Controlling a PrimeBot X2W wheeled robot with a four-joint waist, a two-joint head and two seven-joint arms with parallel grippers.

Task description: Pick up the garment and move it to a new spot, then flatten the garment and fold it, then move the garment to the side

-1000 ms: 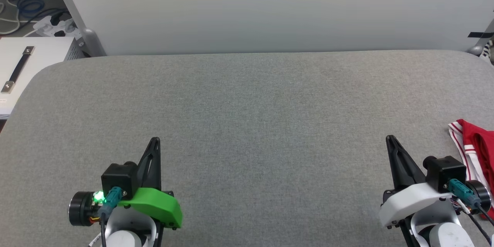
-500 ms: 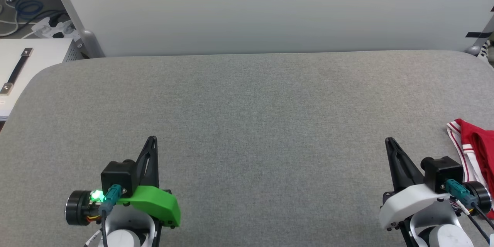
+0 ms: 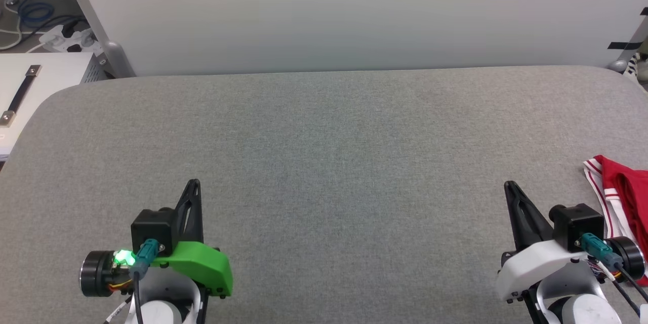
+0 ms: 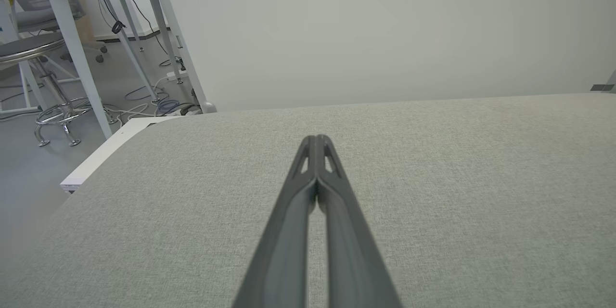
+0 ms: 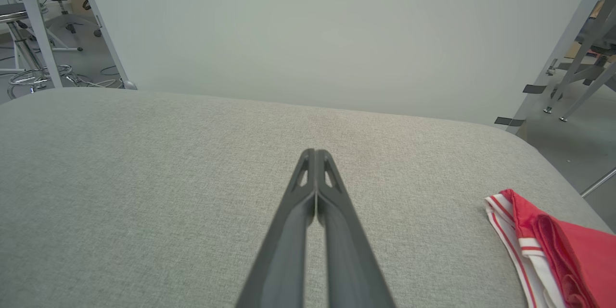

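Here the garment [image 3: 623,187] lies right of the closed right gripper [image 3: 508,185], apart.

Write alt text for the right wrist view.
The right gripper, shut and empty, points across a grey padded table. A red garment with white striped trim lies on the table at the view's lower right, apart from the gripper. A pale wall stands behind the table.
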